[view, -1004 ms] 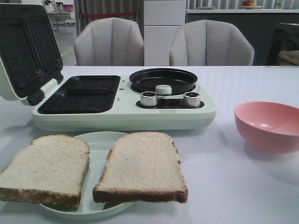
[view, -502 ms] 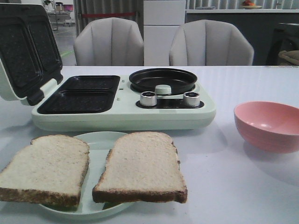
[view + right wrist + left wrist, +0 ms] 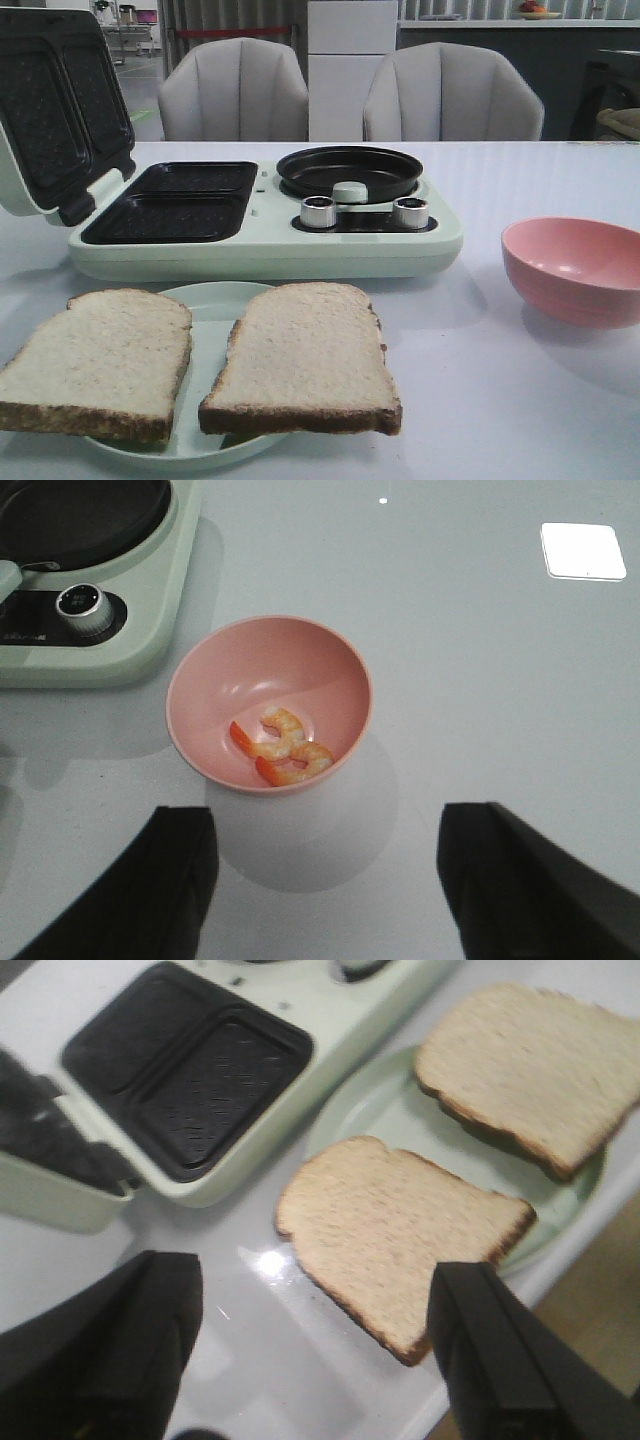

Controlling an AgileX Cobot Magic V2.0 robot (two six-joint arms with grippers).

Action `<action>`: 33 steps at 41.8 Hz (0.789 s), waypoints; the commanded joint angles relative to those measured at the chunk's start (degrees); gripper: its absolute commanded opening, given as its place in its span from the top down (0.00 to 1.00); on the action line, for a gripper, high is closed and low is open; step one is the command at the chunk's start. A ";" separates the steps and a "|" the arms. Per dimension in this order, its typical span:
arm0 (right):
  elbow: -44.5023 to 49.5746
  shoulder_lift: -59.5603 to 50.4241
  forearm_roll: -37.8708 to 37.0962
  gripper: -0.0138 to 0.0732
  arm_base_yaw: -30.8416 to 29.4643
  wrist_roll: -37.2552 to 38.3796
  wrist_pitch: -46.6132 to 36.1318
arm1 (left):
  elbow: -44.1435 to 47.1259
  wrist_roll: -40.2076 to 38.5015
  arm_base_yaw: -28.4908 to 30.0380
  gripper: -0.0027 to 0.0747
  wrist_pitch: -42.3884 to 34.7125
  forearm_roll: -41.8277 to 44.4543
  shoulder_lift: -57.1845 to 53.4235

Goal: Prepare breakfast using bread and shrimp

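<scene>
— bread [image 3: 300, 360] first: where is it?
— two slices on a pale green plate [image 3: 215, 300] at the near edge of the white table [image 3: 480, 400], side by side, both overhanging the rim. the left wrist view shows the other slice [image 3: 395, 1235] partly off the plate, toward the table.
— and the shrimp [image 3: 283, 747]?
— two curled orange-and-white pieces touching each other, low in the pink bowl [image 3: 330, 670], which stands on the table just beside the breakfast maker [image 3: 260, 250].
— any brand or writing on that machine?
— a small dark line of print sits beside the silver knob [image 3: 78, 602] in the right wrist view, too blurred to read. nothing else legible.
— how does the machine stand?
— lid [image 3: 55, 100] tipped up, the two dark sandwich wells [image 3: 175, 200] exposed, round black pan [image 3: 350, 170] next to them.
— grippers?
— left gripper [image 3: 310, 1360] hovers short of the near slice, jaws spread wide. right gripper [image 3: 325, 890] hangs short of the bowl, jaws likewise spread, holding nothing.
</scene>
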 commanded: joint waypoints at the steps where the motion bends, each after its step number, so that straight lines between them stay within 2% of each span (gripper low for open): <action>1: -1.88 0.12 -0.38 0.19 -0.12 -0.22 -4.01 | 0.22 -0.88 -6.59 0.28 -2.38 6.62 4.66; 3: -1.88 0.12 -0.38 0.19 -0.12 -0.22 -4.01 | 1.27 -3.49 -9.93 0.28 -1.90 10.88 7.55; 7: -1.88 0.12 -0.38 0.19 -0.12 -0.22 -4.01 | 2.12 -14.63 -15.87 0.28 0.56 23.93 13.17; 9: -1.88 0.12 -0.38 0.19 -0.12 -0.22 -4.01 | 2.12 -21.53 -17.73 0.28 2.71 31.00 16.02; 12: -1.88 0.12 -0.38 0.19 -0.12 -0.22 -4.01 | 2.12 -26.04 -19.22 0.28 4.32 35.64 20.02; 19: -1.88 0.12 -0.38 0.19 -0.12 -0.22 -4.01 | 2.12 -28.99 -19.24 0.28 5.45 40.31 29.33; 24: -1.88 0.12 -0.38 0.19 -0.12 -0.22 -4.01 | 2.12 -38.72 -19.24 0.28 8.72 47.47 34.05; 33: -1.88 0.12 -0.38 0.19 -0.12 -0.22 -4.01 | 2.12 -48.95 -19.24 0.28 12.26 56.80 39.92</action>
